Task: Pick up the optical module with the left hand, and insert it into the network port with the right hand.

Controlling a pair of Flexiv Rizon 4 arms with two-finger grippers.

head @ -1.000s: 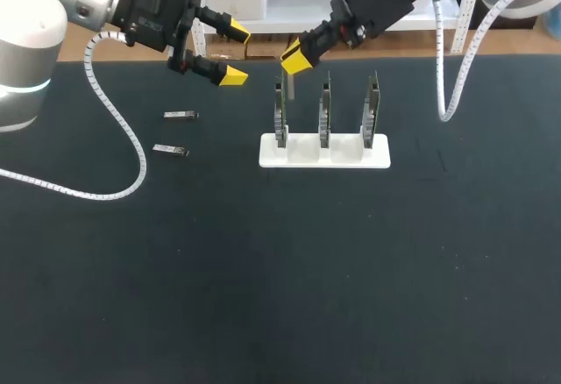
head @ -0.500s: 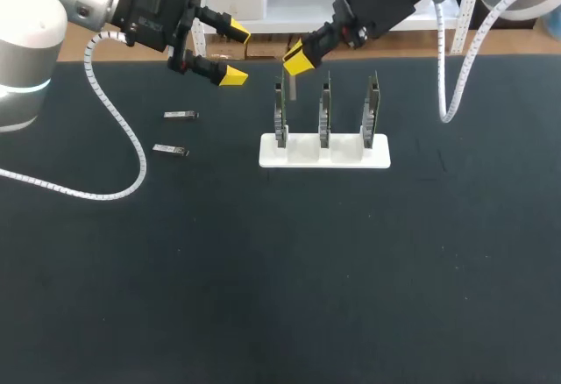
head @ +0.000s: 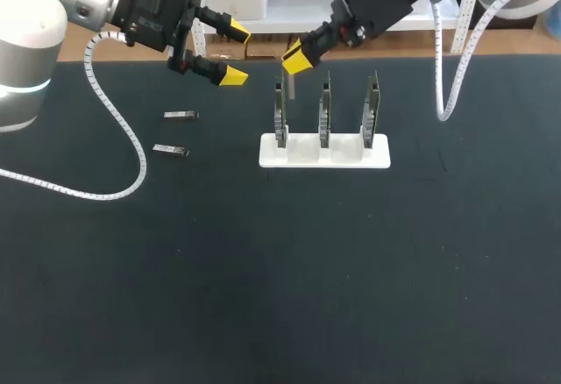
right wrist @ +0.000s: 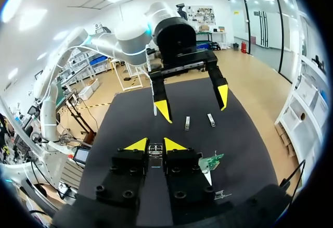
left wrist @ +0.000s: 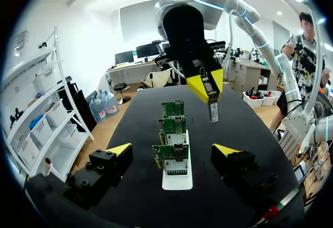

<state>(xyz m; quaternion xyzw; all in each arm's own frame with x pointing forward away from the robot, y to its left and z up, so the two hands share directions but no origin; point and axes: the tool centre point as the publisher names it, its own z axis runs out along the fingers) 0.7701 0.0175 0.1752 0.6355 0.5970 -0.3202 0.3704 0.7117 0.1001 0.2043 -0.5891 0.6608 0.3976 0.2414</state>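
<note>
Above the white stand [head: 302,158] on the black table [head: 280,279], our right gripper [head: 296,58] pinches the optical module [head: 290,88]. Left of that stand, our left gripper [head: 234,52] hangs spread and empty.

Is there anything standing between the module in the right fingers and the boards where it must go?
Nothing visible does. The right fingers hold the module in open air near the leftmost board, and the left fingers are open, well off to the side.

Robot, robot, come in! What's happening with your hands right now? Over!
Left gripper open, empty. Right gripper shut on optical module, by the left board. Spare modules lie aside.
</note>
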